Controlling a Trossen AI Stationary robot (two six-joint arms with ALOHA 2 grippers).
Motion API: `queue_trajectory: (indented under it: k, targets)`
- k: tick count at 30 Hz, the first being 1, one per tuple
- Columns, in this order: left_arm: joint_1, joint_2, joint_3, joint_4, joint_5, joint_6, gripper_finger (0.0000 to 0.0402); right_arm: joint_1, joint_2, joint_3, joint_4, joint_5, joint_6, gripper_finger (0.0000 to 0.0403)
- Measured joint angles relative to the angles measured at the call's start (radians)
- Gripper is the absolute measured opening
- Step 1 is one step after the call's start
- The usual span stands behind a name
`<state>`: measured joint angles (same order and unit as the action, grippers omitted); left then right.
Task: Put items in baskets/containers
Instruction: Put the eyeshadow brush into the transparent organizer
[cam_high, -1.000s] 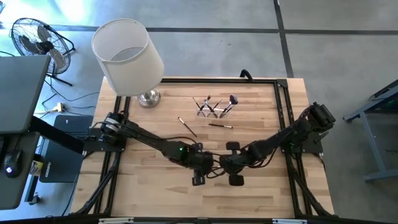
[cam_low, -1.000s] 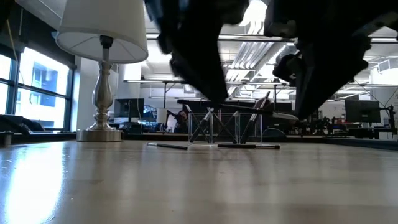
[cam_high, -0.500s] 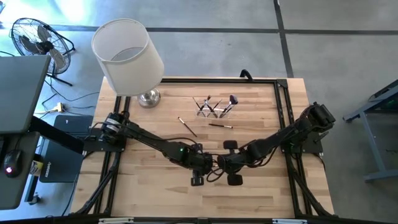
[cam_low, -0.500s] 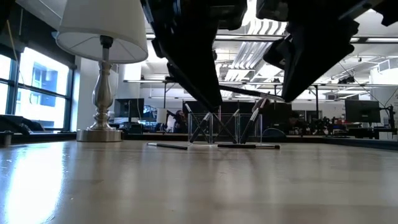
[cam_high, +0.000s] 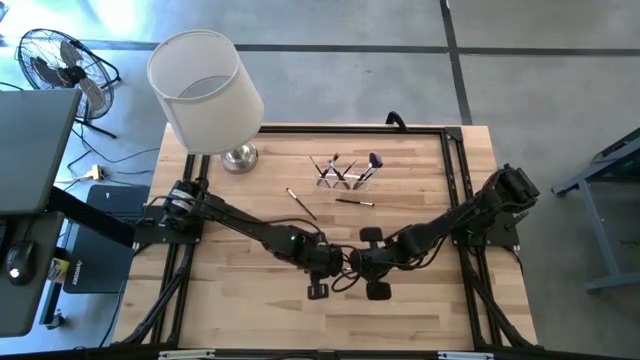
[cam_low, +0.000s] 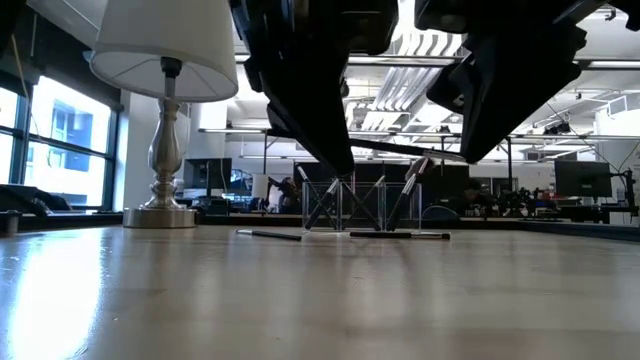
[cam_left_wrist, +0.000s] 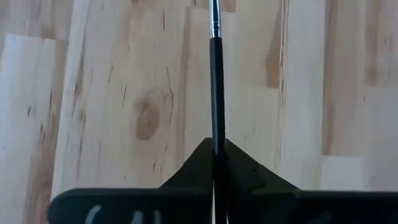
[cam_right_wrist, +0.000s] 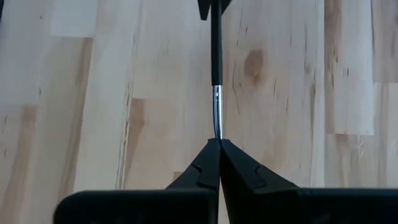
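Looking down, both grippers meet at the table's (cam_high: 240, 310) six o'clock: left gripper (cam_high: 338, 269), right gripper (cam_high: 362, 268). Left wrist: fingers pinch the brush (cam_left_wrist: 216, 93) handle. Right wrist: fingers pinch its silver ferrule end.

Black brush handle (cam_left_wrist: 216, 93) with silver ferrule (cam_right_wrist: 217, 112), pale knotted wood table (cam_high: 250, 310), white lampshade (cam_high: 205, 90).

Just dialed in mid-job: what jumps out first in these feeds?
The two end effectors meet at the table's near middle, the left end effector and the right end effector both shut on one slim brush, held between them above the wood. Behind, the big white lamp towers at the far left, and the clear holder with brushes stands at the far middle.
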<state>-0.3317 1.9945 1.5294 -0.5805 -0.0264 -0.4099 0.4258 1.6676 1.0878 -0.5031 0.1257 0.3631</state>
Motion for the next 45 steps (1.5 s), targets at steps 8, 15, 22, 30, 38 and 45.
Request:
queue_trajectory:
  k: [8,15,22,30,38,45]
  targets:
    - [0.014,0.0,0.0,-0.036,-0.01,-0.039,0.0004,-0.001,-0.042,0.0,-0.045,-0.03,0.012,0.0074]
    - [0.014,-0.032,-0.046,-0.126,-0.101,-0.079,0.0003,0.021,-0.205,-0.02,-0.279,-0.018,0.299,0.012]
    - [-0.022,-0.247,-0.363,0.173,-0.19,-0.238,0.0003,0.223,-0.363,-0.202,-0.151,0.238,0.713,0.01]
    - [-0.07,-0.403,-0.857,1.492,-0.42,-0.299,0.0003,0.336,-0.324,-0.564,0.878,0.744,0.73,0.0073]
    - [-0.047,-0.384,-0.836,1.717,-0.422,-0.245,0.0005,0.151,-0.175,-0.534,1.623,0.74,0.169,0.0084]
    - [-0.047,-0.384,-0.743,1.569,-0.424,-0.194,0.0007,0.008,-0.18,-0.341,1.38,0.515,0.147,0.0129]
